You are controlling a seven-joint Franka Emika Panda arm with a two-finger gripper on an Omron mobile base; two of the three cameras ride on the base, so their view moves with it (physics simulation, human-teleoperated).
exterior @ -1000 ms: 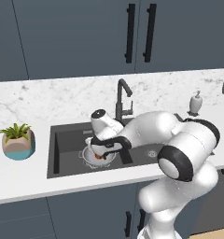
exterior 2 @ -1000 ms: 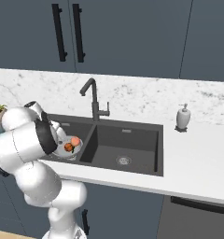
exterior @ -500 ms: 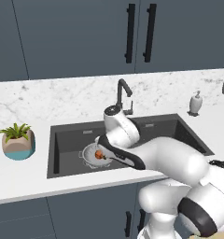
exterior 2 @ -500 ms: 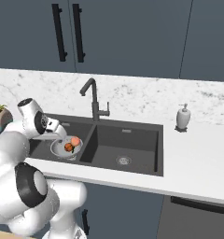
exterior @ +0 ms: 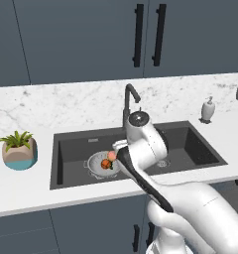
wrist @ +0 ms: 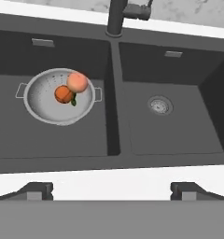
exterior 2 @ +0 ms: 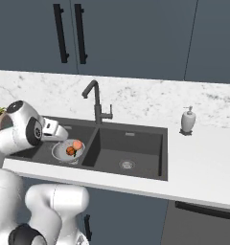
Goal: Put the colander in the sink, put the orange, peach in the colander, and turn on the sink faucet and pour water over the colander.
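Note:
The silver colander (wrist: pixel 60 101) sits in the left basin of the dark double sink (wrist: pixel 115 122). The orange (wrist: pixel 64 94) and the pinkish peach (wrist: pixel 77 82) lie inside it, touching each other. My gripper (wrist: pixel 111 191) hangs open and empty above the sink's front rim, its fingertips (wrist: pixel 37 190) wide apart, back from the colander. From the base, the colander (exterior: pixel 100 164) (exterior 2: pixel 65 152) holds both fruits beside my hand (exterior 2: pixel 52 129). The dark gooseneck faucet (wrist: pixel 116 17) (exterior: pixel 129 99) (exterior 2: pixel 94 99) stands behind the divider. Water is out of view.
A round drain (wrist: pixel 159 105) lies in the right basin. A white soap dispenser (exterior: pixel 207 109) (exterior 2: pixel 187 120) stands on the marble counter to the right, a potted plant (exterior: pixel 19 150) to the left. My arm (exterior: pixel 143 149) crosses in front of the faucet.
My hand has drawn up and back from over the colander toward the sink's front edge, and the arm has swung round. The jaws stayed open. The fruits stayed in the colander.

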